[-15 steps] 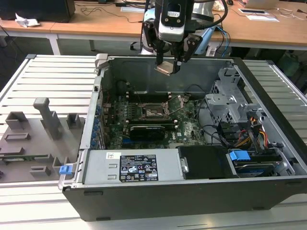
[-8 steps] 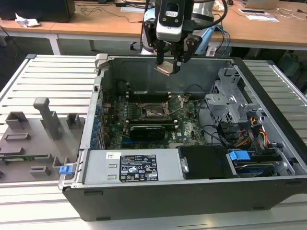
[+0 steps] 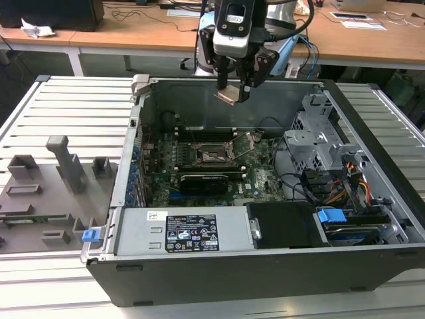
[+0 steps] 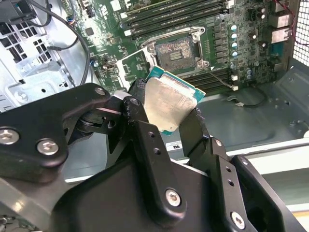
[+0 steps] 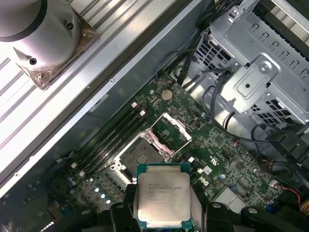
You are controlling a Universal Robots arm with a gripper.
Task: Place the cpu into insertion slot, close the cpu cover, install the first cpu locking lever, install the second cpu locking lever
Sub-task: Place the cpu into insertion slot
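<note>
Pincer clamped on the cpu, gripping the chip by two opposite edges between its black fingers, poised high over the open computer case. Well below the pincer, on the green board, lies the insertion slot, with the cpu cover swung up beside it.

Items by count: one cpu, one insertion slot, one cpu cover, one open computer case, one power supply, one long black card, one metal drive cage, two blue plastic tabs.
</note>
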